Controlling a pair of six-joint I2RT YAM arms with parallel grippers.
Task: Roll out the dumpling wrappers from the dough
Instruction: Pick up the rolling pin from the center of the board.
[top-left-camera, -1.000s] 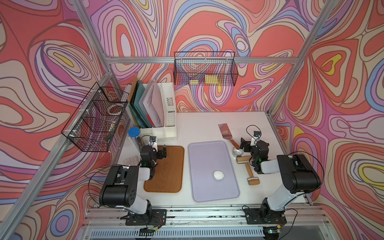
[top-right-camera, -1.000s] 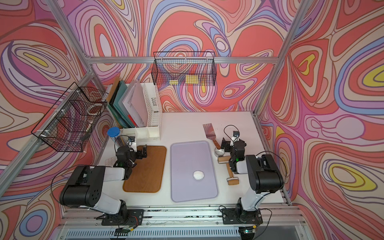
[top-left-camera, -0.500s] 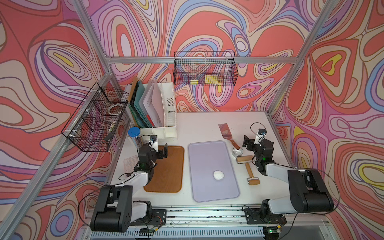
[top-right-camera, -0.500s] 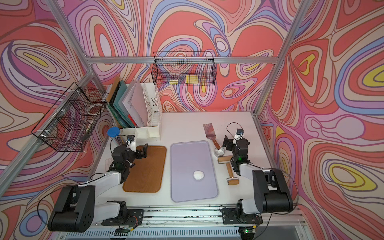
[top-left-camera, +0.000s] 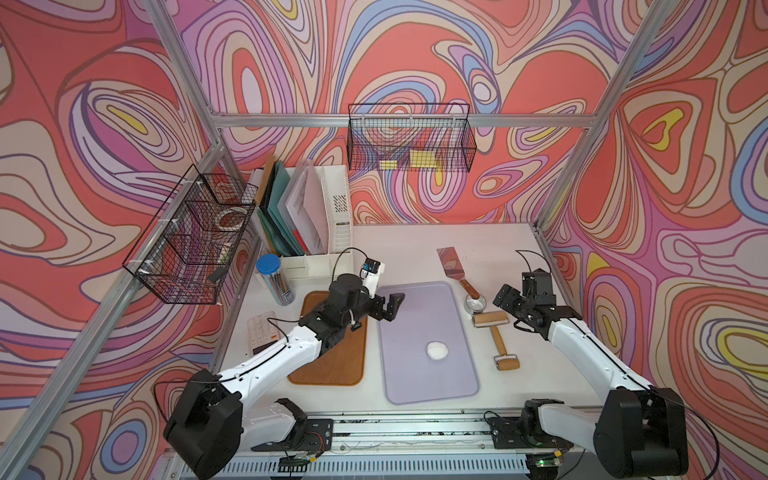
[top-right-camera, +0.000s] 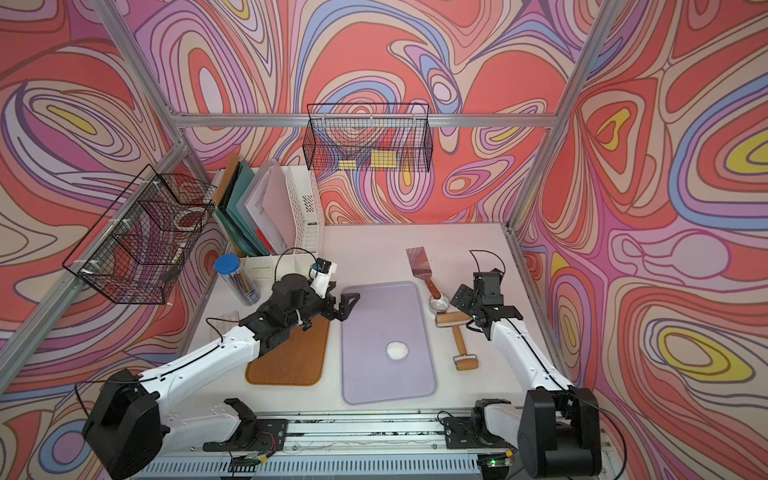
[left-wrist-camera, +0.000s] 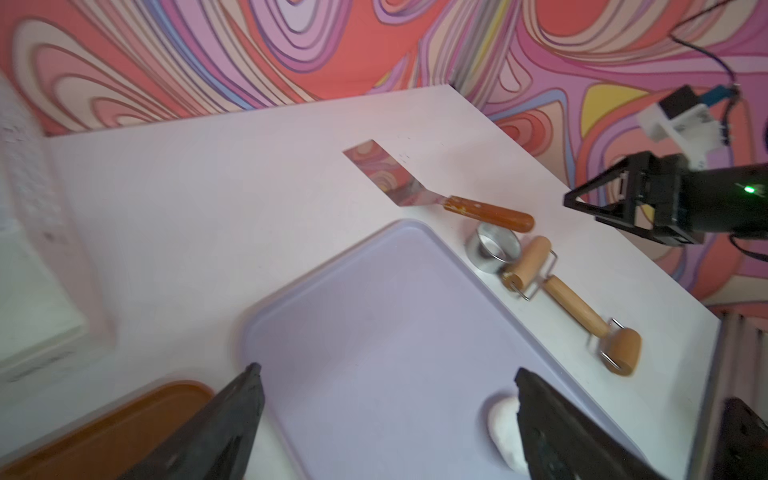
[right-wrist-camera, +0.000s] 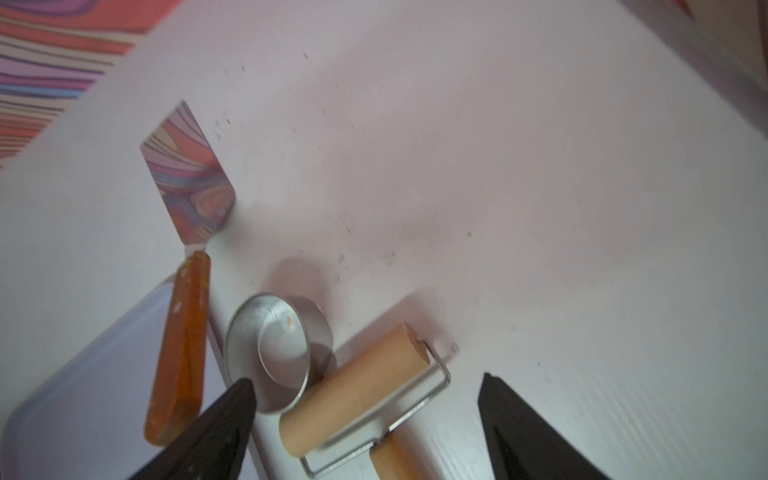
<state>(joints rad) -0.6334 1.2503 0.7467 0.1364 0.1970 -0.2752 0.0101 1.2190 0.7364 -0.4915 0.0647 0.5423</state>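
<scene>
Well, at the far left corner of the lilac tray (top-left-camera: 415, 324) our left gripper (top-left-camera: 390, 307) hangs wide open and empty, so we bring our open, empty right gripper (right-wrist-camera: 365, 380) squarely across the handle of the wooden roller (top-left-camera: 497, 340) before rolling the dough (top-left-camera: 437, 350) lying right of the tray's middle.

A left jaw hides part of the dough (left-wrist-camera: 500, 432); the right wrist view crops the roller (right-wrist-camera: 357, 390) at its handle.

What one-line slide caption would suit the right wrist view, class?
Open right gripper hovering over the wooden roller, beside the steel cup and spatula on the white table.
</scene>
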